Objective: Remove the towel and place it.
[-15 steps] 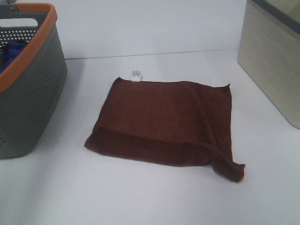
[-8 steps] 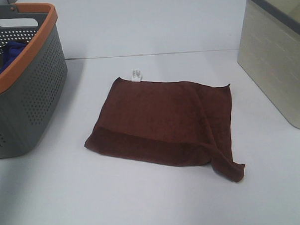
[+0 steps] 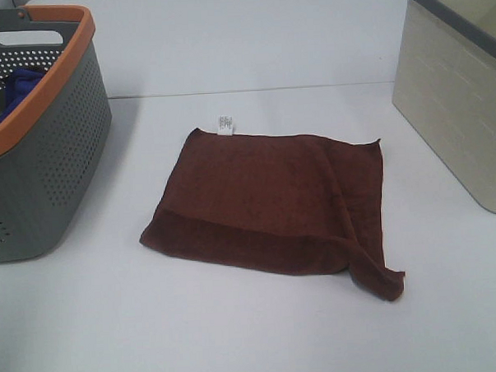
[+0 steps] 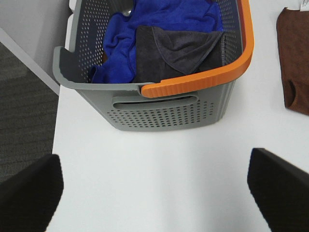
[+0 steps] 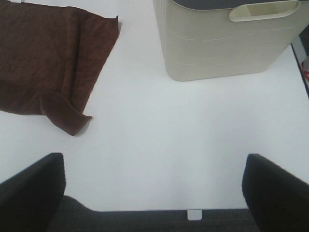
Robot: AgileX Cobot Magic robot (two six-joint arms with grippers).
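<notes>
The dark reddish-brown towel (image 3: 269,203) lies spread flat on the white table (image 3: 238,335) in the middle, with a small white tag (image 3: 225,124) at its far edge and one corner folded over at the near right. It also shows in the right wrist view (image 5: 46,63) and at the edge of the left wrist view (image 4: 295,58). My left gripper (image 4: 154,193) is open and empty above the table beside the grey basket (image 4: 164,111). My right gripper (image 5: 154,193) is open and empty near the table's front edge, apart from the towel. Neither gripper shows in the exterior view.
The grey perforated basket with an orange rim (image 3: 41,154) stands at the left and holds a blue cloth (image 4: 154,29) and a dark grey cloth (image 4: 178,50). A beige bin with a dark rim (image 3: 462,86) stands at the right, and shows in the right wrist view (image 5: 227,43).
</notes>
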